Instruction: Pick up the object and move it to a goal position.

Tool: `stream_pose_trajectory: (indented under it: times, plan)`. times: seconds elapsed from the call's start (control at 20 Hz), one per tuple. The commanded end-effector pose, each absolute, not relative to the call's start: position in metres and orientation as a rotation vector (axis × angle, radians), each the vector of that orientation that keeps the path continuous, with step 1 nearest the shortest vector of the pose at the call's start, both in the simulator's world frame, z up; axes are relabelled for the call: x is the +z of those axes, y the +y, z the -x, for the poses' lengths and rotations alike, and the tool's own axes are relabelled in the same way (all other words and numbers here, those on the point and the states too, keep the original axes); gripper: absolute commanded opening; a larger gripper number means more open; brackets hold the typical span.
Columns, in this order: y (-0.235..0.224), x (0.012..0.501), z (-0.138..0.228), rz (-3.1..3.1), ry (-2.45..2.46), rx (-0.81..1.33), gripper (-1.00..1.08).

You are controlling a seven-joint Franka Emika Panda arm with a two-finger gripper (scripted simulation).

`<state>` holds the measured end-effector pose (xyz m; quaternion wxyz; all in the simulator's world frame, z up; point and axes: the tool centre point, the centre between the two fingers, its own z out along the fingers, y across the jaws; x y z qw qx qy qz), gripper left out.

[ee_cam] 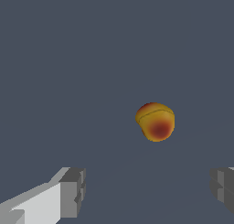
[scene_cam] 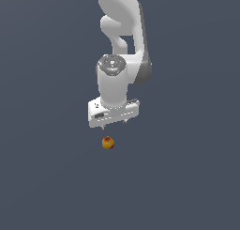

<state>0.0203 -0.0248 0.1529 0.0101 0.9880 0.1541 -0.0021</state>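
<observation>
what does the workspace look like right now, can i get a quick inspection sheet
surface: plain dark grey-blue ground, uniform, no marks or edges seen
job's things: small orange-yellow fruit-like ball with a red patch, lying on the ground, apart from the arm
goal position: no marker seen
clutter: nothing seen
grippers: white gripper pointing down, above the ball and not touching it; in the wrist view the two fingers stand wide apart, nothing between them
cables: nothing seen
surroundings: white Panda arm coming down from the top of the exterior view; otherwise nothing seen
</observation>
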Motion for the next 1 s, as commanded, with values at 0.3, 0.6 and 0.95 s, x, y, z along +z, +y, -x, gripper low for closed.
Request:
stream_pose_trajectory:
  times: [0.3, 0.6, 0.95]
  plan:
    - [-0.036, 0.131, -0.033, -3.017, 0.814, -0.011, 1.00]
    - [-0.044, 0.115, -0.042, -2.951, 1.041, -0.010, 1.00]
    - [-0.053, 0.098, -0.049, -2.868, 1.268, -0.006, 1.00]
